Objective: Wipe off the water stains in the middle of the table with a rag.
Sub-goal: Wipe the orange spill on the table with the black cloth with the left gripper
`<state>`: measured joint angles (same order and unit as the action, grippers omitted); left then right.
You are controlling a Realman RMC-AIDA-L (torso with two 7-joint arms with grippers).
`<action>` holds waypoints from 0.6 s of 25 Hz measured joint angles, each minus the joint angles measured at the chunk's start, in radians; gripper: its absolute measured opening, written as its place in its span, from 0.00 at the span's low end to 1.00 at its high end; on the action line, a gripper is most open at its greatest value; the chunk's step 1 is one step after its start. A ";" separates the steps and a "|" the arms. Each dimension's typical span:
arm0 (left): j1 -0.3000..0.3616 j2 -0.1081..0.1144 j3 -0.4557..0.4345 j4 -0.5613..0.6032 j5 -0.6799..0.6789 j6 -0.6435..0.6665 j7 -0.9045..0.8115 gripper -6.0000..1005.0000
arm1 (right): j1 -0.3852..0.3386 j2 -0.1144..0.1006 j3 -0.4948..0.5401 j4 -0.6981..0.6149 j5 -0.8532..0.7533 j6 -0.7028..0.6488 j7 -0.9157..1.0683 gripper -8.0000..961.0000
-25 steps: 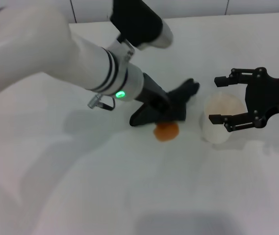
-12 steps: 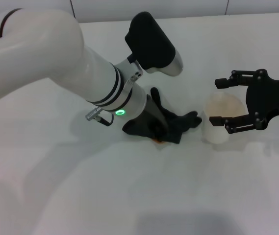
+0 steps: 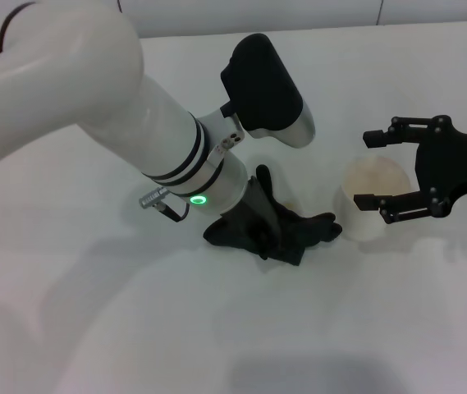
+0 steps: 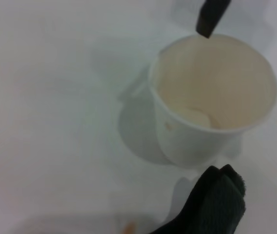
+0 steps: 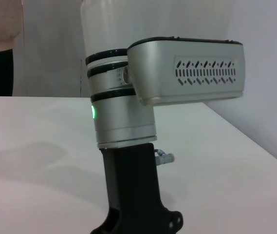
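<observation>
The table (image 3: 217,345) is seen as a plain white top; the left gripper (image 3: 249,223) is lowered onto its middle area, with the white forearm slanting in from the robot's left and a green light showing on the wrist ring; the rag (image 3: 286,234), black and crumpled, is spread flat beneath and just in front of that gripper, one pointed end reaching toward the paper cup (image 3: 370,197); the left gripper appears pressed onto the cloth, yet whether its jaws are clenched on the fabric cannot be told, since the fingers are hidden among the black folds; the water stains (image 4: 127,227) are faintly made out in the head view, as a yellowish spot just behind the rag; in the left wrist view only a faint orange trace is noted at the picture's edge, just beside the dark cloth; in that same view a tip of the rag is seen near the foot of the cup but apart from it, and the cup stands upright with a pale residue at its bottom; the right gripper (image 3: 375,168) is held at the cup on the robot's right, its jaws released, one black finger beyond the rim and one nearer; contact with the cup wall cannot be confirmed; in the right wrist view the left arm's wrist is seen, upright over the table.
</observation>
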<state>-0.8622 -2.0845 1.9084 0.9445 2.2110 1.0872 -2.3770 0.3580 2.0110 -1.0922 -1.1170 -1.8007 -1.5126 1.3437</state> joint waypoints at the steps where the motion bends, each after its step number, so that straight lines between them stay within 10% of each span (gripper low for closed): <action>1: -0.001 0.000 -0.001 -0.002 0.001 0.005 0.000 0.08 | 0.000 0.000 0.000 0.000 0.000 0.000 0.000 0.88; 15: 0.009 -0.002 -0.180 -0.053 0.151 -0.124 -0.243 0.07 | -0.002 0.000 0.000 -0.003 0.001 0.000 0.000 0.88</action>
<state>-0.8532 -2.0866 1.7283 0.8915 2.3618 0.9635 -2.6198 0.3559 2.0110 -1.0922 -1.1197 -1.8000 -1.5125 1.3437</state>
